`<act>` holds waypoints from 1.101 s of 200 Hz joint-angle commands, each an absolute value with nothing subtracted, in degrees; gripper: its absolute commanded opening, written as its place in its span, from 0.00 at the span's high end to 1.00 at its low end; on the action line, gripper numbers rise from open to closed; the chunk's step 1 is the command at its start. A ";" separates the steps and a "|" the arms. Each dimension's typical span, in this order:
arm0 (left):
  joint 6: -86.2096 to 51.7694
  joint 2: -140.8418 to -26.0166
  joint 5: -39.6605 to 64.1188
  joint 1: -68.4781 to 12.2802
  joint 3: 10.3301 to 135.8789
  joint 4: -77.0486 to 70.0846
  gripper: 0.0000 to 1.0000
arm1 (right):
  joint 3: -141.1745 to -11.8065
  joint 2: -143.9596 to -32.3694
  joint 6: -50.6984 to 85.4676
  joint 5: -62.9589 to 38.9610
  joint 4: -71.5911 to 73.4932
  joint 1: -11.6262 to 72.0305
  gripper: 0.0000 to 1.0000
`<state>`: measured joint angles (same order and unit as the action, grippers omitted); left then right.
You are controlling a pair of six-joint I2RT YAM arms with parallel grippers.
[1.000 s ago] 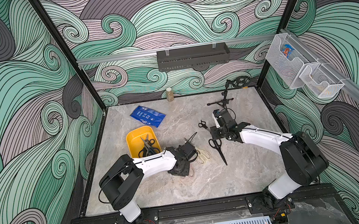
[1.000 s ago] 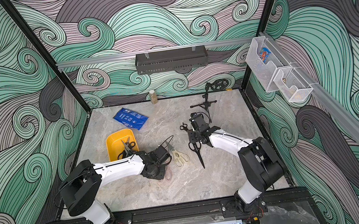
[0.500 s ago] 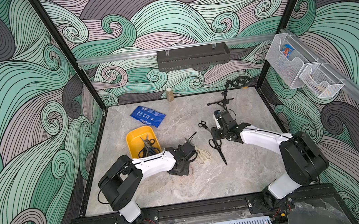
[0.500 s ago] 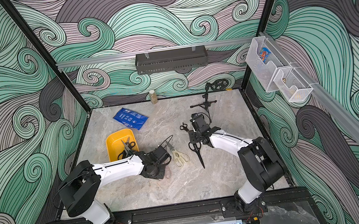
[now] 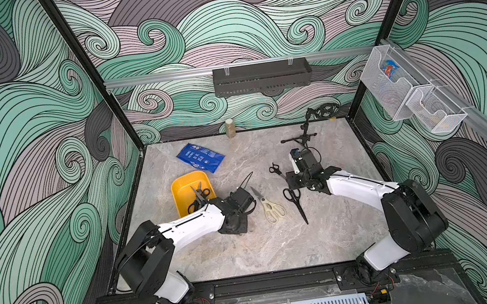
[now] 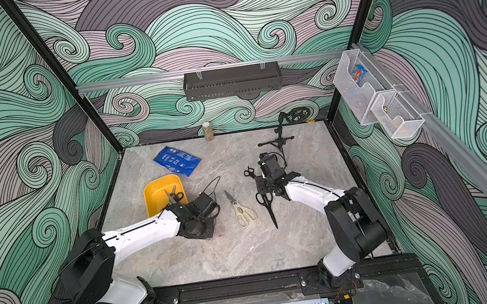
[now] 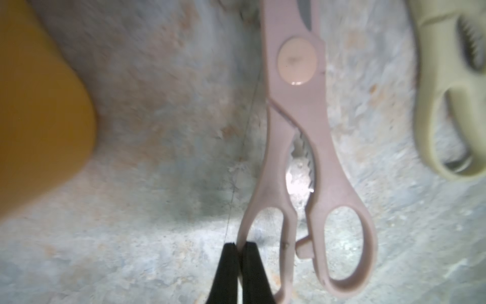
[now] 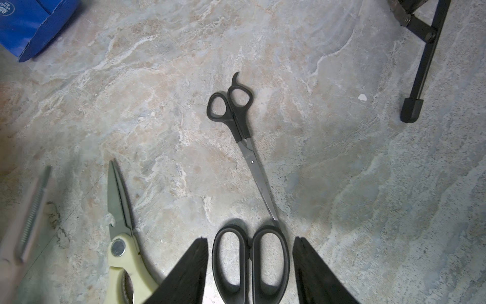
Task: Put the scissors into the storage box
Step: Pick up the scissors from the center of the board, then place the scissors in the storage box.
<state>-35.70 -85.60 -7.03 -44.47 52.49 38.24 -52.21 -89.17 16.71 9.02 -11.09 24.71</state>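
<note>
Now left fingers [image 7: 230, 254] pinch pink scissors [image 7: 297, 110] by one loop, while right fingers [image 8: 196, 260] gape, straddling black scissors [image 8: 249, 263].

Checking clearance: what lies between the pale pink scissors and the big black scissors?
The cream kitchen shears lie between the pink scissors and big black scissors, per the right wrist view.

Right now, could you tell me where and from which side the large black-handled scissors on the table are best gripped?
Probably across the two handle loops, coming from straight above. The large black scissors lie flat on the table, and their blades sit thin against it, while the loops are the thickest part. The right end effector is open and straddles them.
</note>
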 commanded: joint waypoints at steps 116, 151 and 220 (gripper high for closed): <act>-22.72 -74.44 -13.34 -18.94 58.10 37.40 1.00 | -53.10 -88.85 17.61 3.79 -10.46 24.33 0.44; -20.44 -74.45 -11.04 -13.47 53.45 36.06 1.00 | -52.87 -88.99 17.49 3.25 -10.62 24.30 0.44; -19.60 -79.95 -6.87 -12.82 54.14 36.67 1.00 | -53.09 -89.80 17.49 2.66 -10.82 24.34 0.44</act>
<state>-20.91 -78.32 -9.19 -13.19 52.71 36.84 -52.34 -89.19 17.15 3.31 -10.90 24.71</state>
